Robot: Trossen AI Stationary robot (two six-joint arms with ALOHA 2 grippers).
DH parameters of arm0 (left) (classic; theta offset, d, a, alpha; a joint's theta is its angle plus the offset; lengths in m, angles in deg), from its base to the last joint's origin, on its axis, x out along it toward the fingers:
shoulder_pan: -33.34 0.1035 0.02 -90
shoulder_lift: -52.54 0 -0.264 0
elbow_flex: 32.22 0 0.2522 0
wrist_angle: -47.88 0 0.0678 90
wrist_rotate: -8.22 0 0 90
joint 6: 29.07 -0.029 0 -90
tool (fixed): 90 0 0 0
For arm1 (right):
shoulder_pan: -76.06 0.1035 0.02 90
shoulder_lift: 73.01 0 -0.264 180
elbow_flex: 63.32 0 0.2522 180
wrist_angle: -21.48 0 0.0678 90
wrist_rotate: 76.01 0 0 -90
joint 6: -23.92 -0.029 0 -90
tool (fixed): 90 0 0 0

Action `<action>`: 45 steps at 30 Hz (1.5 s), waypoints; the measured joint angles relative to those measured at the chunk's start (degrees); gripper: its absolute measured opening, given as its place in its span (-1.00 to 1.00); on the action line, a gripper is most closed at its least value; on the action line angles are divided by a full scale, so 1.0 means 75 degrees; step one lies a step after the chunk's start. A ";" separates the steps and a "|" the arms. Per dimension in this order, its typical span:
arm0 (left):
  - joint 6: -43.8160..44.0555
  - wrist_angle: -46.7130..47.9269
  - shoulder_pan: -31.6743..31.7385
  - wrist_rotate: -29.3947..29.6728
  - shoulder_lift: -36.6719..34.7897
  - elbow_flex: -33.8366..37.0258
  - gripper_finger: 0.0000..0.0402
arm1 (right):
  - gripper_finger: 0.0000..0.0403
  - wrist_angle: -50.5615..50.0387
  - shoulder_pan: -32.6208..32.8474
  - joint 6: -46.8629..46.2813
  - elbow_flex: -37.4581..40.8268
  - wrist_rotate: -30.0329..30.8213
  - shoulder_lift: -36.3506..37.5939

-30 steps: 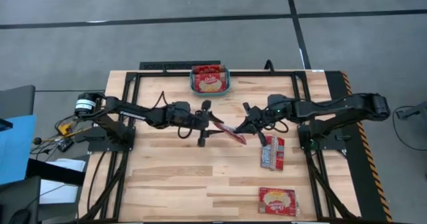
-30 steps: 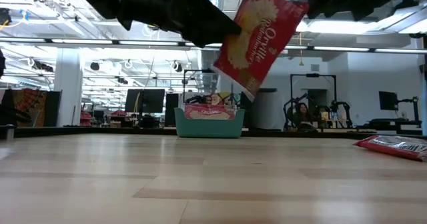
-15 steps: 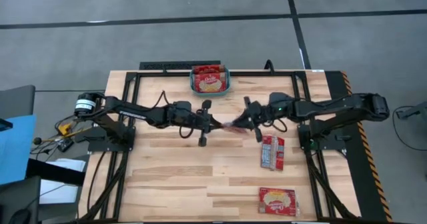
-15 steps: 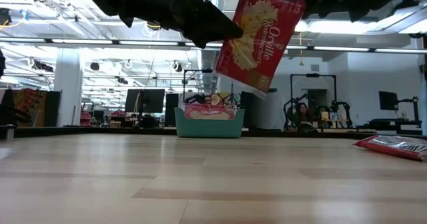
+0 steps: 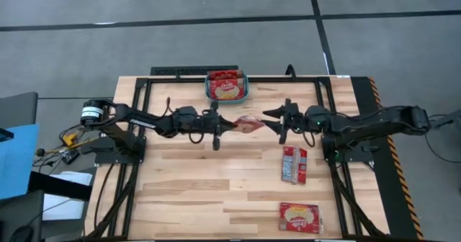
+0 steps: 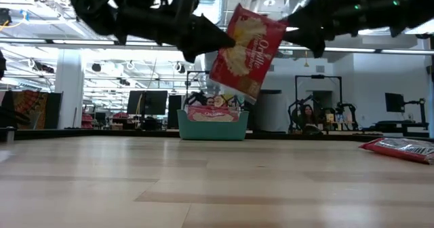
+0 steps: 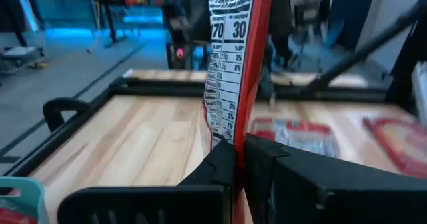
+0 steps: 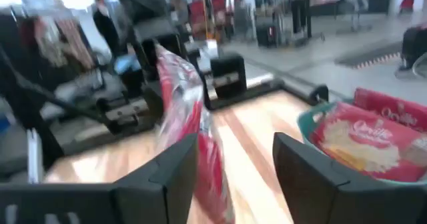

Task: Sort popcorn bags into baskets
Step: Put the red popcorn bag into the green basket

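Handover done, left gripper [image 5: 229, 124] clenched a popcorn bag [image 5: 248, 122] above the tabletop [image 5: 187, 191], right gripper [image 5: 272, 117] released beside it, teal basket [image 5: 226, 96] likely next.

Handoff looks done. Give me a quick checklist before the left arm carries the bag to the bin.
1. Left claw shut on the popcorn bag: ok.
2. Right claw open and off the bag: ok.
3. Bag lifted off the table: ok.
4. Teal bin has room: cannot tell, it already holds packets.
5. Way to the bin free of the right arm: ok, that arm sits to the side.
6. Two bags on the table left for later: ok.
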 joint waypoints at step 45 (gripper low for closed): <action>-0.0509 -0.5051 -0.0498 -0.0066 -0.0347 0.0733 -1.00 | 0.07 0.7299 0.2045 0.1297 0.0038 0.1575 -0.4369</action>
